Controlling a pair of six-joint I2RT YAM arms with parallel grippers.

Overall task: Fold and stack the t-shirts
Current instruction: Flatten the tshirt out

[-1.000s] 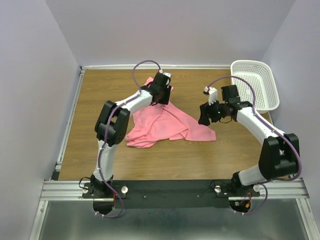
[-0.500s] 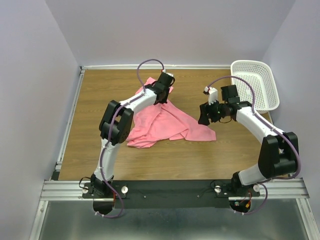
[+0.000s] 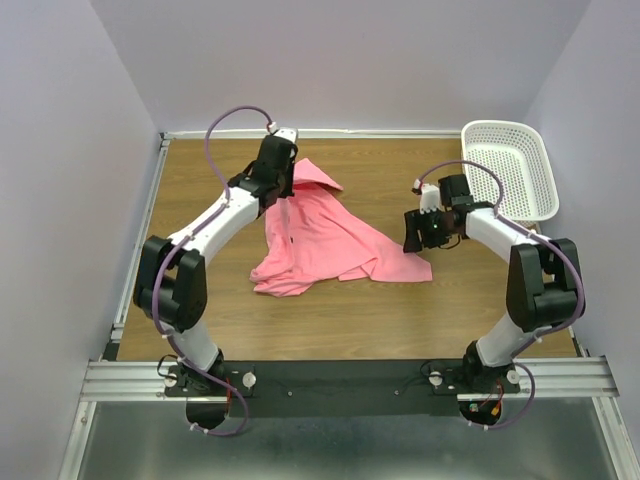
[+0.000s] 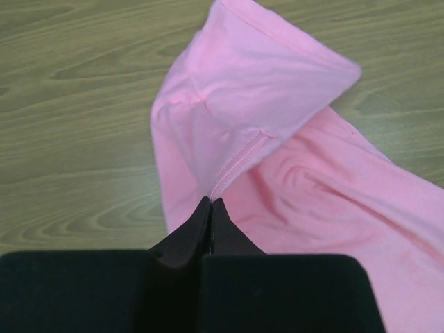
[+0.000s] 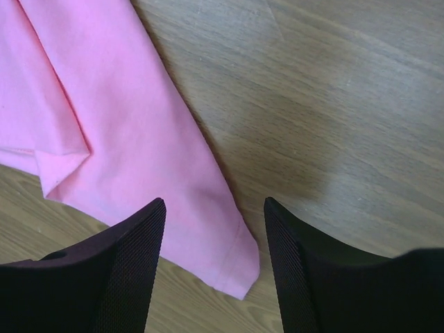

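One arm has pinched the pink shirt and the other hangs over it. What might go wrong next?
1. The left gripper is shut on only a thin fold by a seam of the shirt; a pull might slip it free.
2. The shirt lies crumpled in overlapping layers, so it could drag as a bunch rather than spread.
3. The open right gripper hangs over the shirt's corner, near its edge, and could miss it.
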